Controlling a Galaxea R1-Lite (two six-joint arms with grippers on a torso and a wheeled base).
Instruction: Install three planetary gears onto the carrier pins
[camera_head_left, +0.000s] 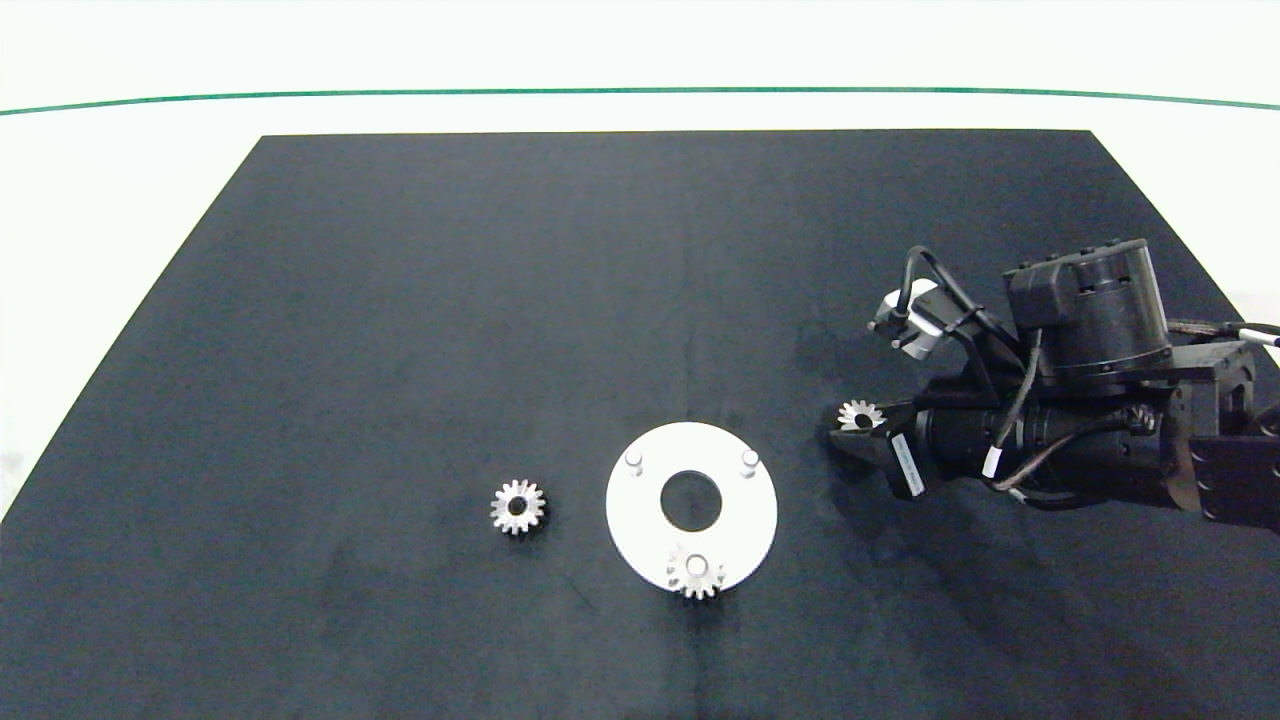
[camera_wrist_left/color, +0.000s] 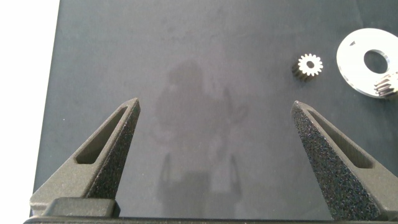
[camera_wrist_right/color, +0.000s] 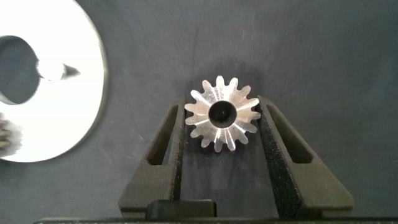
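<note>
Gripping a gear (camera_wrist_right/color: 222, 113), the right pincer (camera_wrist_right/color: 222, 121); left pincer (camera_wrist_left/color: 214, 115), unseen overhead, gapes.

A: What is showing on the mat (camera_head_left: 400, 350)?
B: It is showing plain dark charcoal. The white table (camera_head_left: 130, 180) is carrying a thin green line (camera_head_left: 640, 91).
A: And the parts?
B: The planetary gears (camera_head_left: 517, 507) are gleaming silver with dark bores. The disc (camera_head_left: 725, 535) and carrier pins (camera_head_left: 633, 459) are reading flat white.
A: The grippers?
B: The right gripper (camera_wrist_right/color: 222, 115) is showing speckled dark grey fingers (camera_wrist_right/color: 273, 143), as is the left gripper (camera_wrist_left/color: 214, 109).
</note>
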